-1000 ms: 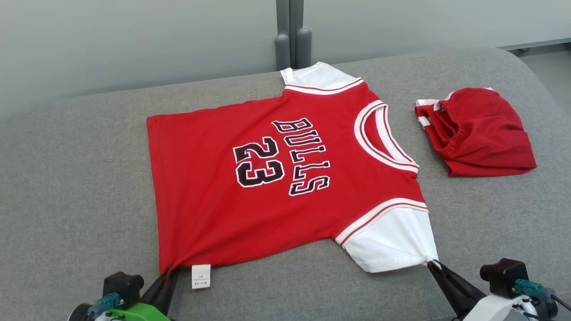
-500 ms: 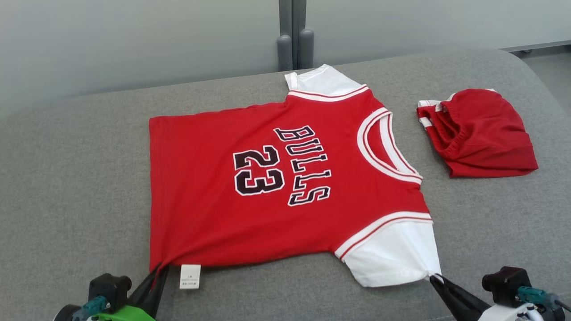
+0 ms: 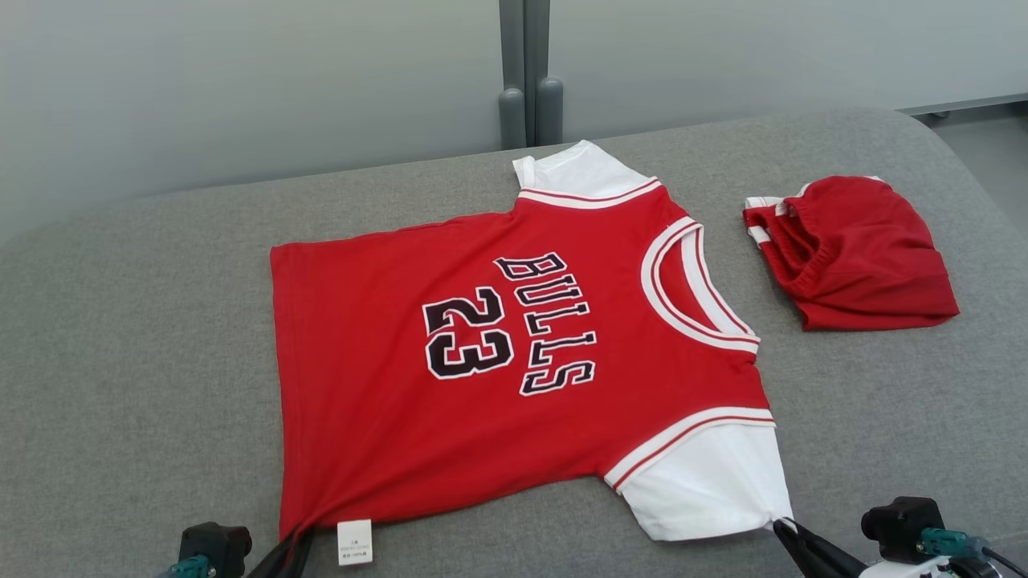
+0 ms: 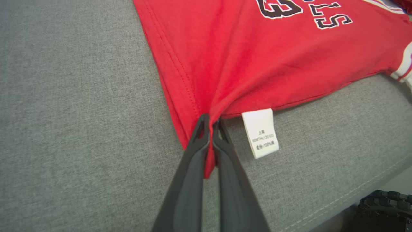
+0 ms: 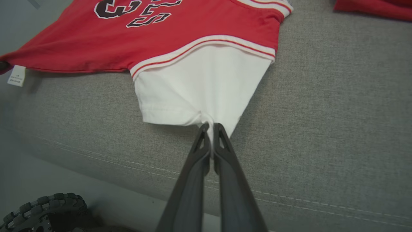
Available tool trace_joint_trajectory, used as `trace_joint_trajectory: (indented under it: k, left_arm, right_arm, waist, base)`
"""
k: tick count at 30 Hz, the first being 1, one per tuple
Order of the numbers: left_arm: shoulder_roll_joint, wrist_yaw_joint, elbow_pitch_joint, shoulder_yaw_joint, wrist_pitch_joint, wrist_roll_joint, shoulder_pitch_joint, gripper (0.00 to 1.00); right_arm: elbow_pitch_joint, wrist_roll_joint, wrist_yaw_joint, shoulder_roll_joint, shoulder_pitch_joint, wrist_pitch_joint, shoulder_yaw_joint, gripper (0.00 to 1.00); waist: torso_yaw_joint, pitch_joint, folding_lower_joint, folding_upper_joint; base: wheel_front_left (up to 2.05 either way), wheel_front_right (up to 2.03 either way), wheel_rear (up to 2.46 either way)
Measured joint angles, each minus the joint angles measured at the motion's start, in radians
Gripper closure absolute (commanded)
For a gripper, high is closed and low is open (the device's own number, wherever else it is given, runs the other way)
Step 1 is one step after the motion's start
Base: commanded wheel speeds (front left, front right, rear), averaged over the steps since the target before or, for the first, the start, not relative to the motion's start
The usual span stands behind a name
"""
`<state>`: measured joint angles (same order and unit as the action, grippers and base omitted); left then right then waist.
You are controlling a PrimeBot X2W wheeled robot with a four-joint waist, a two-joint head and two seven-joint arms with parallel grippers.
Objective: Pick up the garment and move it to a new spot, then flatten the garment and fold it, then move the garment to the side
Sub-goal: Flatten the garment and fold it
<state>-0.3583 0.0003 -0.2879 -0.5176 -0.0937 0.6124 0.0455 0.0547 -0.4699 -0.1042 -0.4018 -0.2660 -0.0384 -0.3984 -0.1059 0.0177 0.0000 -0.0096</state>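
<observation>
Long dark gripper fingers [image 4: 190,180], black wrist blocks [image 3: 898,520], teal plugs [image 3: 938,543]

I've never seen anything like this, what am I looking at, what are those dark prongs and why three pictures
It's a two-armed robot handling laundry. The wide picture comes from its head camera; the other two look along each wrist's dark gripper fingers. On the grey cushion lies a red jersey, spread flat, with a bundled red garment beside it. The left gripper is shut on the jersey's hem corner near a white label; the right gripper is shut on its white sleeve.
</observation>
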Motion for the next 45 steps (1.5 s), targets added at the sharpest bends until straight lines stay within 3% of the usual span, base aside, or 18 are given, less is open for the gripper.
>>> trace_joint_trajectory:
  k: [5,6,7,9,10,11,12,15,16,33,39,45]
  left_arm:
    - [0.007,0.0,-0.024,-0.003,0.022,0.0,-0.004,1.0]
    - [0.011,0.0,-0.027,-0.003,0.024,0.0,-0.005,0.95]
    - [0.016,0.0,-0.03,-0.004,0.031,0.0,-0.005,0.84]
    - [0.024,0.001,-0.034,-0.005,0.035,0.0,-0.006,0.22]
    - [0.024,0.001,-0.036,-0.005,0.041,0.0,-0.007,0.0]
    - [0.024,0.001,-0.039,-0.005,0.041,0.0,-0.009,0.0]
    - [0.024,0.002,-0.043,-0.005,0.042,0.0,-0.012,0.0]
    - [0.023,0.011,-0.053,-0.003,0.049,0.0,-0.027,0.0]
    - [0.021,0.012,-0.053,-0.002,0.049,-0.001,-0.028,0.0]
    - [0.034,0.026,0.089,0.03,-0.036,-0.001,-0.061,0.0]
    - [0.072,0.027,0.132,0.03,-0.076,-0.011,-0.089,0.0]
    - [0.102,0.057,0.138,0.034,-0.103,-0.027,-0.105,0.0]
  right_arm:
    - [0.042,0.002,0.0,0.026,0.021,0.011,-0.022,1.0]
    - [0.051,0.003,-0.001,0.028,0.025,0.012,-0.028,1.0]
    - [0.059,0.003,-0.001,0.029,0.03,0.012,-0.031,1.0]
    - [0.075,0.003,-0.001,0.035,0.037,0.021,-0.034,0.89]
    - [0.081,0.004,-0.001,0.039,0.039,0.021,-0.038,0.71]
    - [0.088,0.004,-0.001,0.044,0.04,0.021,-0.041,0.57]
    - [0.096,0.004,-0.001,0.048,0.042,0.022,-0.045,0.51]
    - [0.116,0.004,-0.004,0.053,0.049,0.03,-0.046,0.04]
    - [0.121,0.004,-0.004,0.052,0.05,0.035,-0.044,0.0]
    - [0.111,0.053,-0.008,-0.051,0.05,0.069,-0.001,0.0]
    - [0.062,0.072,0.018,-0.047,0.114,0.11,0.032,0.0]
    - [0.049,0.098,0.037,-0.029,0.189,0.127,0.043,0.0]
  waist:
    - [0.004,-0.003,0.0,0.0]
    - [0.004,-0.002,0.0,-0.0001]
    - [0.004,-0.002,0.0,0.0]
    - [0.003,0.001,0.0,0.0]
    - [0.002,0.003,0.0,0.0]
    - [0.001,0.006,0.0,0.0]
    - [-0.001,0.009,0.0,0.0]
    - [-0.004,0.019,0.0,0.0]
    - [-0.005,0.023,0.0,0.0]
    - [-0.008,0.041,0.0,0.0]
    - [-0.014,0.027,0.0,0.0]
    - [-0.023,0.014,0.0,0.0]
  base:
    - [0.0,0.0,0.0]
    - [0.0,0.0,0.0]
    - [0.0,0.0,0.0]
    - [0.0,0.0,0.0]
    - [0.0,0.0,0.0]
    - [0.0,0.0,0.0]
    - [0.0,0.0,0.0]
    - [0.0,0.0,0.0]
    - [0.0,0.0,0.0]
    - [0.0,0.0,0.0]
    - [0.0,0.0,0.0]
    - [0.0,0.0,0.0]
